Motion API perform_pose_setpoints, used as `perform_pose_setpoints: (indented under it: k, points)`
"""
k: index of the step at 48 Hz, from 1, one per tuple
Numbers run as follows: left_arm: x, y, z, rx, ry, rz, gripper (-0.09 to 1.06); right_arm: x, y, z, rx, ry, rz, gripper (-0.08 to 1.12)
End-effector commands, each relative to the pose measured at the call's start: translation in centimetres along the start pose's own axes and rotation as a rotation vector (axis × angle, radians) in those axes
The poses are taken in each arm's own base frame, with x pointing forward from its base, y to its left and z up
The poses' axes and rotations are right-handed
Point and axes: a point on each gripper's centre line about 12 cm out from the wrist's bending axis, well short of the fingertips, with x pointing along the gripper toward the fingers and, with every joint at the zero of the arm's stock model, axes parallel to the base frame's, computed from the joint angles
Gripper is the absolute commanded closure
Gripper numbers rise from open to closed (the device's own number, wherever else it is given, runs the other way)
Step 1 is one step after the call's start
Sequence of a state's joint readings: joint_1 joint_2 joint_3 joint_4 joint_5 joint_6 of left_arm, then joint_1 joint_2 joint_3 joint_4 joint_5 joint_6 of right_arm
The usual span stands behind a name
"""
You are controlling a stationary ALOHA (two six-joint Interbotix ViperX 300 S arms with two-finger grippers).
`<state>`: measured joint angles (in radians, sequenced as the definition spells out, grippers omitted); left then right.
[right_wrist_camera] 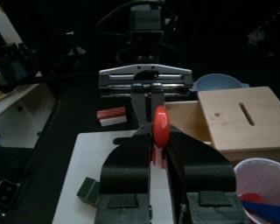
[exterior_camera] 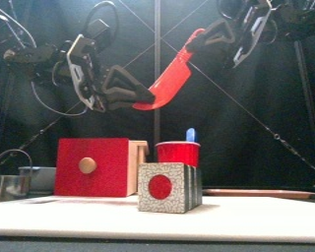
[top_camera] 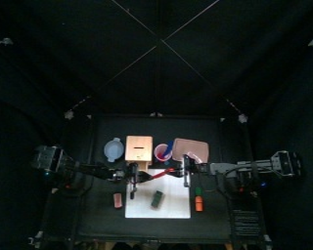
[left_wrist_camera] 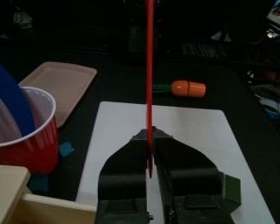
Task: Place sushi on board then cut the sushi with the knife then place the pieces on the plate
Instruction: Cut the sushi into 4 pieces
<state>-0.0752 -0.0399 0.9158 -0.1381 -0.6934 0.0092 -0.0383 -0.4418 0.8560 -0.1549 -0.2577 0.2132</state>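
**Both grippers on the red knife above the board**

We see the red knife (exterior_camera: 171,77) held in the air over the middle of the table, slanting down from the right arm to the left arm. The right gripper (exterior_camera: 216,37) is clamped on the upper end, its jaws pressed narrow against it. The left gripper (exterior_camera: 121,91) has its jaws closed tight on the lower end, and from its own wrist the knife shows edge-on as a thin red line.

Below them the sushi (top_camera: 156,198) lies on the white board (top_camera: 175,207), toward the board's front, touched by neither gripper. From table height we see its end face with a red centre.

Behind the board stands the wooden box (exterior_camera: 94,165) with its red drawer front. The bowl (top_camera: 113,149) sits to the box's left. The red cup (exterior_camera: 177,154), with the blue knife (exterior_camera: 191,134) standing in it, is to the box's right, and the pink tray (left_wrist_camera: 63,80) lies just to the right of the cup. An orange toy (top_camera: 196,203) lies off the board's right edge and a small red toy (top_camera: 117,198) off its left edge
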Motion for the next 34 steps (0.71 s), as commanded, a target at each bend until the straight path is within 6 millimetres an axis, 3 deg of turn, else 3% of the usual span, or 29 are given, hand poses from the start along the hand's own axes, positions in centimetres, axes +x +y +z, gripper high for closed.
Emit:
perform_pose_setpoints:
  k: [1,18,34]
  points:
    - [-0.4,-0.1,1.7,-0.006,-0.052,-0.003,0.63,-0.3,0.1,0.4,0.005,-0.020,0.002,0.61]
    - [-2.7,0.3,3.3,0.047,-0.108,-0.003,0.63,-0.7,0.9,-2.4,0.097,0.057,0.008,0.61]
    - [-3.7,0.3,3.5,0.075,-0.094,-0.005,0.63,-0.9,2.3,-4.4,0.129,0.166,0.035,0.61]
